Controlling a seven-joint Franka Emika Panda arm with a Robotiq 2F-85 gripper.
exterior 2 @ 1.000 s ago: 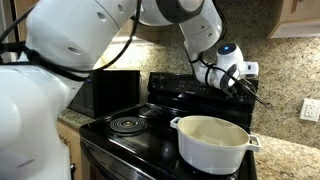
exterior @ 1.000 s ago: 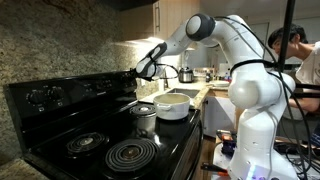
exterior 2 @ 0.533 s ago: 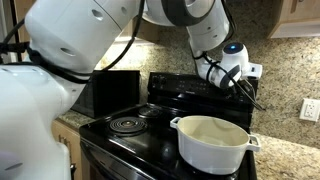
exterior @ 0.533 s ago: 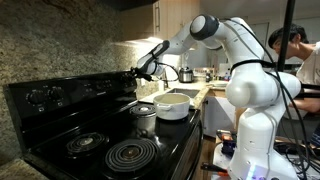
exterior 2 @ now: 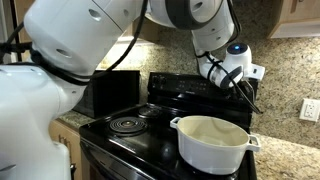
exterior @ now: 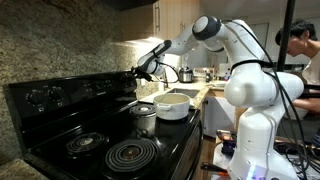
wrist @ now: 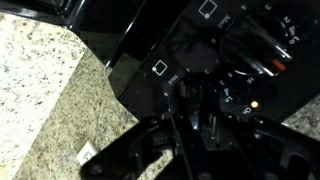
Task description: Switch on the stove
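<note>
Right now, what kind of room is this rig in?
Most likely a home kitchen. A black stove with coil burners stands against a granite backsplash, a white pot sits on the stove, and wooden cabinets hang above the counter.

The stove (exterior: pixel 60 100) is glossy black. Its coil burners (exterior: pixel 130 155) look like dull dark metal. The pot (exterior 2: pixel 210 142) is smooth off-white, perhaps enamel. The wall (exterior: pixel 60 45) is speckled polished stone, and the arm (exterior: pixel 250 95) is smooth white plastic.
</note>
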